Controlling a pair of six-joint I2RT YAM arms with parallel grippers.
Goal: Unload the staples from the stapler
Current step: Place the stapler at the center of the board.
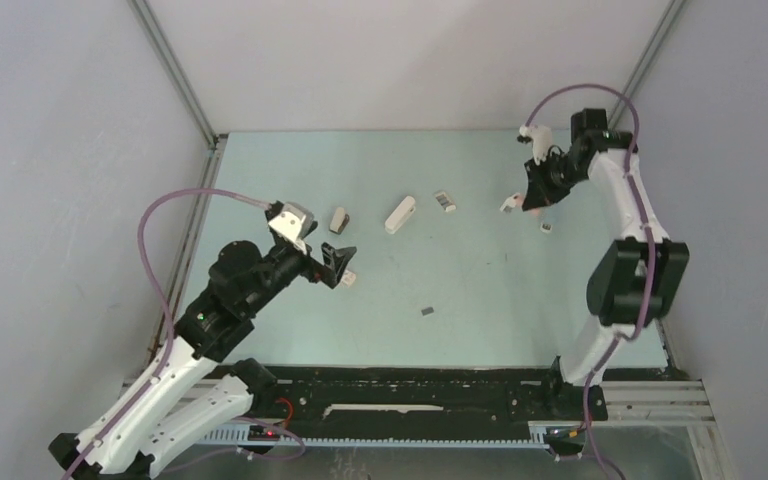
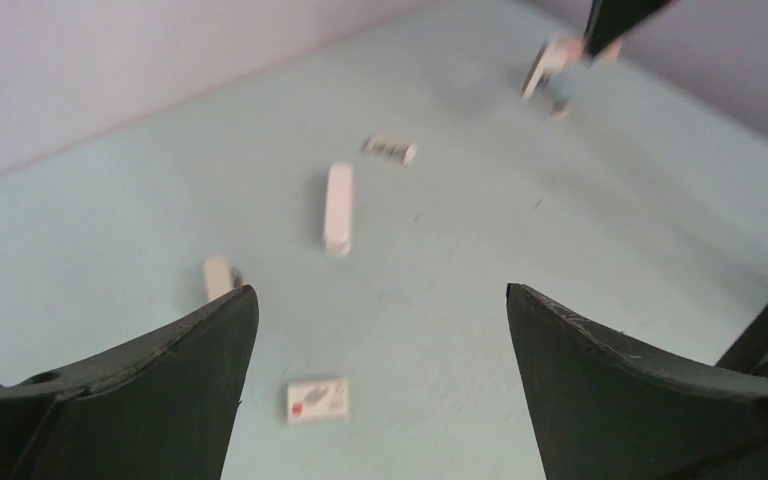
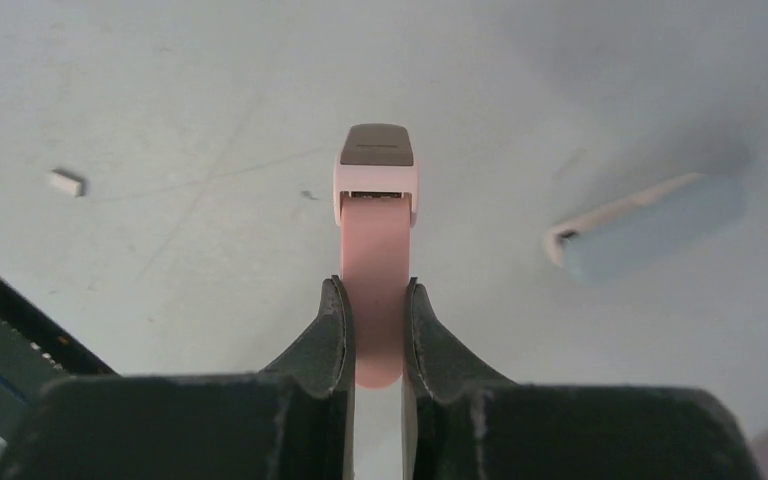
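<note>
Right claw [image 3: 376,290] clamped on pink stapler [image 3: 377,200], its long axis pointing straight outward, left claw [image 2: 380,292] wide apart.

The pale green counter [image 1: 480,290] carries a scatter of small things. At the far left lies a small beige stapler [image 1: 339,220], just right of it a longer white stapler [image 1: 400,214], then a small white box with dark marks [image 1: 445,201]. Further right lies a light-blue stapler with a white end [image 1: 546,227]. Nearer, a second white box [image 1: 348,279] lies at the left, and a short dark-grey staple strip [image 1: 427,311] lies alone near the middle.
</note>
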